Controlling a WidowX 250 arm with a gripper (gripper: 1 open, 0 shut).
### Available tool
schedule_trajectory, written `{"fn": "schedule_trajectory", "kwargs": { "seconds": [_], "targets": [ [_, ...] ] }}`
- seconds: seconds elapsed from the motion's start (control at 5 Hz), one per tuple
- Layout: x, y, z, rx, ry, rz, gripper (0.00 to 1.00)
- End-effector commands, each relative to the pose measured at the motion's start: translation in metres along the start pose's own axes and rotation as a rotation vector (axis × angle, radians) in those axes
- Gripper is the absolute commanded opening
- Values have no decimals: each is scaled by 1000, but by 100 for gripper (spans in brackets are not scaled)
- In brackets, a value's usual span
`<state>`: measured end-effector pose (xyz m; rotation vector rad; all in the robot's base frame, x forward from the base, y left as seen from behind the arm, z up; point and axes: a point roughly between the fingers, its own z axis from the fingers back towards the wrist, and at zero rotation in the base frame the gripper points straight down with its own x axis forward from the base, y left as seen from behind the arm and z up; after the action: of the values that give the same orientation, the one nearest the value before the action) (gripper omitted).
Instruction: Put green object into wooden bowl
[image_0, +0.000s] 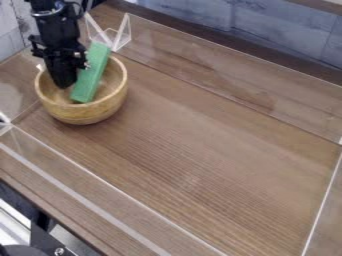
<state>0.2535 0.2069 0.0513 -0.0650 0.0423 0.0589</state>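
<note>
The wooden bowl (83, 112) stands at the far left of the table. The green object (91, 73) rests inside it, tilted, with its upper end leaning on the bowl's far right rim. My black gripper (63, 78) points straight down into the bowl's hollow, just left of the green object. Its fingers are drawn together, shut, with nothing between them. The green object lies beside the fingers, and I cannot tell whether it touches them.
The wooden tabletop (214, 140) stretches to the right and front of the bowl. Clear plastic walls (80, 190) edge it at the front, left and back. A clear plastic V-shaped stand (118, 35) stands just behind the bowl.
</note>
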Motion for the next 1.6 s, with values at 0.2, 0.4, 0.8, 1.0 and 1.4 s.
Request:
{"fn": "schedule_trajectory", "kwargs": {
  "seconds": [0.2, 0.4, 0.8, 1.0, 1.4],
  "targets": [
    [-29, 3, 10, 38, -35, -14, 0],
    [-31, 9, 12, 35, -26, -8, 0],
    [-29, 15, 9, 29, -4, 6, 100],
    [-25, 12, 5, 25, 6, 15, 100],
    [-27, -1, 34, 22, -39, -7, 100]
  ]
}}
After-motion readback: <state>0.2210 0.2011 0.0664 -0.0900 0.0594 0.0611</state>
